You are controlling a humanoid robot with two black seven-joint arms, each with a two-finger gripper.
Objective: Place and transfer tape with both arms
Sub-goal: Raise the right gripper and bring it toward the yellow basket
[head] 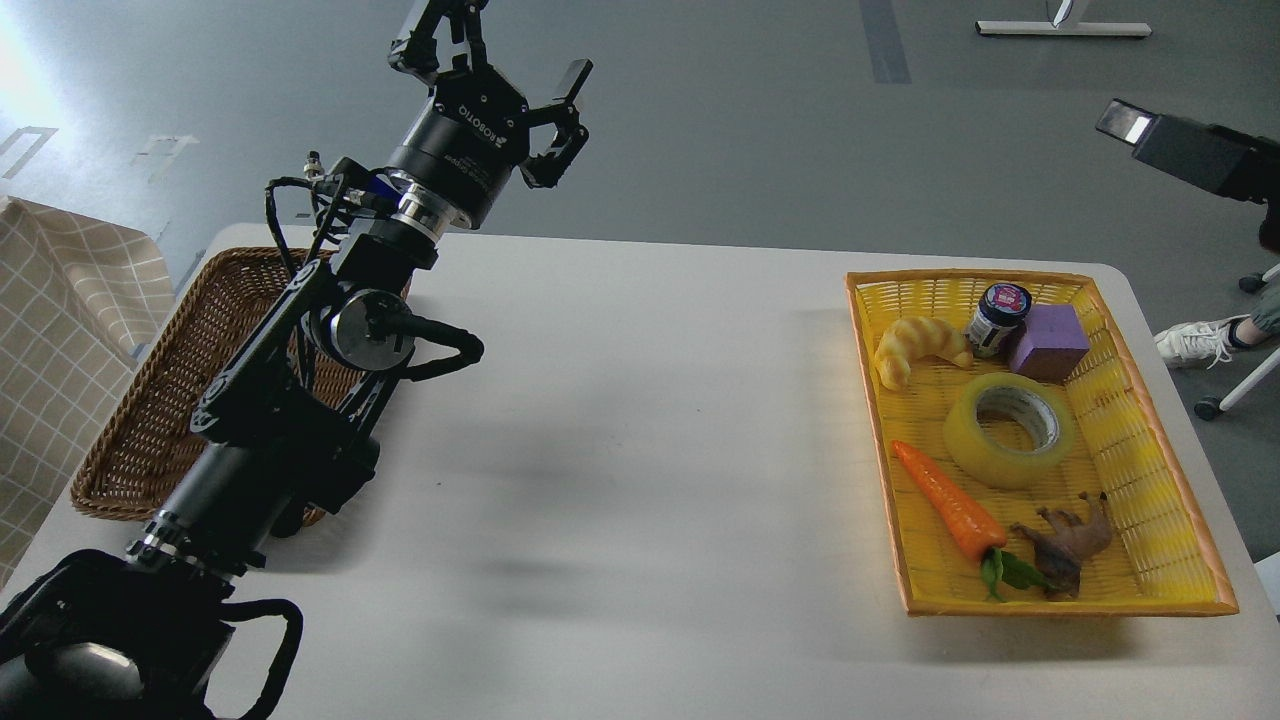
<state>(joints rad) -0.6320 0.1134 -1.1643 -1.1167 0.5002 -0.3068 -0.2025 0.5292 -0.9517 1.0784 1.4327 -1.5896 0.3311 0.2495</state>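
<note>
The tape [966, 441], a wide translucent yellow roll with a grey-white core, lies flat in the middle of the yellow tray [1060, 605] at the table's right. My left gripper [505, 52] is open and empty, raised high above the table's far left edge, far from the tape. Of my right arm only one black part [1190, 152] shows, at the upper right edge beyond the table. I cannot tell there whether its fingers are open or shut.
The tray also holds a pale croissant toy [915, 345], a small jar [998, 318], a purple block [1047, 340], a toy carrot [945, 500] and a brown animal figure [1070, 540]. A brown wicker basket [130, 420] sits at the left, under my left arm. A person's shoe [1190, 340] is beside the table.
</note>
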